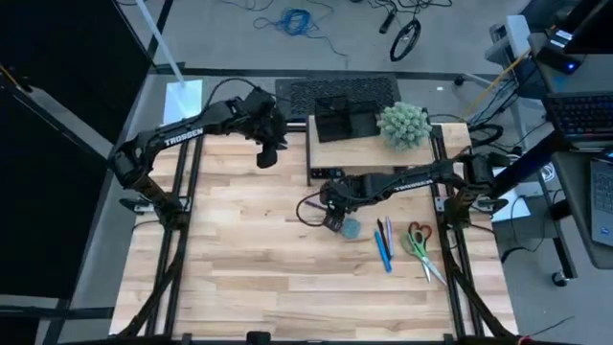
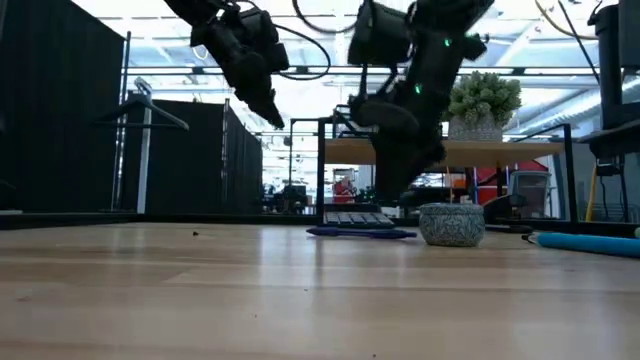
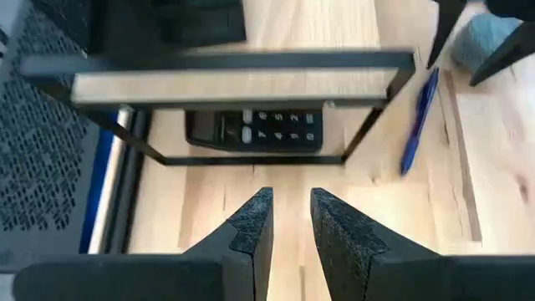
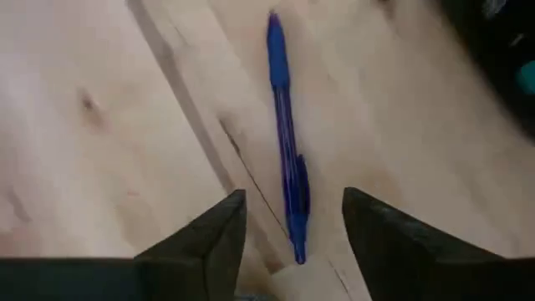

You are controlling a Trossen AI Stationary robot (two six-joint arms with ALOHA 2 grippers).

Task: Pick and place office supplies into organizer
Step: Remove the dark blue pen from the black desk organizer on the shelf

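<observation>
Pale wood planks made up the tabletop (image 1: 259, 268), and on it we saw the right gripper (image 1: 333, 222) lowered near the middle, its jaws open with a gap between them. In the right wrist view a blue pen (image 4: 286, 142) lay flat on the wood, one end reaching into that gap; we could not tell whether the fingers (image 4: 209, 242) touched it. Just beside this gripper sat the small round blue-grey pot (image 1: 351, 229). Further to the right lay more pens (image 1: 384, 245) side by side, and beside them the scissors (image 1: 420, 245) with red and green handles.

The left gripper (image 1: 269, 153) hung above the tabletop, left of the wooden shelf (image 1: 354, 151), its jaws slightly apart and holding nothing. In the left wrist view we looked past them at the calculator (image 3: 255, 130), which lay under the shelf.

The black mesh organizer (image 1: 345, 117) stood on top of the shelf, next to the fuzzy green plant ball (image 1: 403, 125). We could not make out anything inside its compartments.
</observation>
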